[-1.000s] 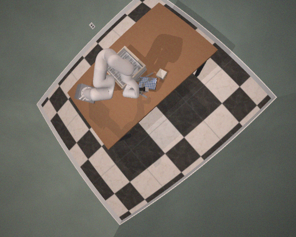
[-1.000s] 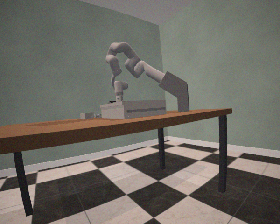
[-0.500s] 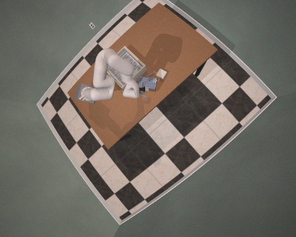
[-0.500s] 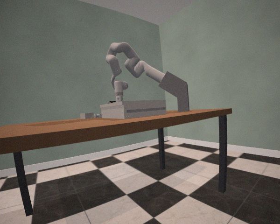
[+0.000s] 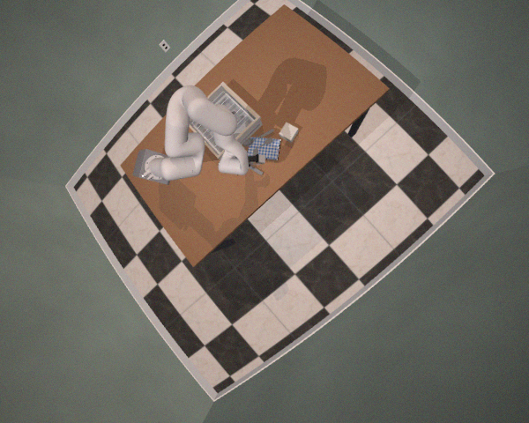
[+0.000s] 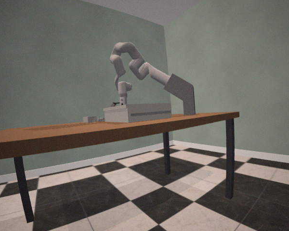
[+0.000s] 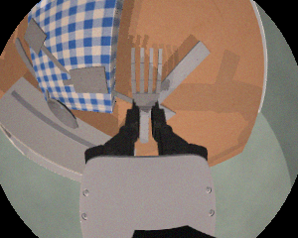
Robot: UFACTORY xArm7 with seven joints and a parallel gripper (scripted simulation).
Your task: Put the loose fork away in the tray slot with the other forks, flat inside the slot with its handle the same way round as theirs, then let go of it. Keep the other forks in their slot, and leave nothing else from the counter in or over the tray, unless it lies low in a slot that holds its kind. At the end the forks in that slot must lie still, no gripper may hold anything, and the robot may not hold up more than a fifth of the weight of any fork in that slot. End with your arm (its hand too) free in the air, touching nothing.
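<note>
My gripper (image 7: 145, 107) is shut on the neck of the loose grey fork (image 7: 147, 73). The tines point away from me over the brown counter, and I cannot tell whether the fork touches the counter. In the overhead view the gripper (image 5: 256, 162) is just off the near corner of the cutlery tray (image 5: 235, 115), beside the blue checked cloth (image 5: 264, 147). In the side view the gripper (image 6: 121, 102) stands behind the tray (image 6: 137, 112). The tray's slots are partly hidden by my arm, and I cannot make out the forks inside.
A flat grey bar (image 7: 189, 62) lies slanted right beside the fork's tines. The checked cloth (image 7: 79, 40) carries grey pieces. The tray's rim (image 7: 37, 126) is at the left. A small pale box (image 5: 289, 131) sits beyond the cloth.
</note>
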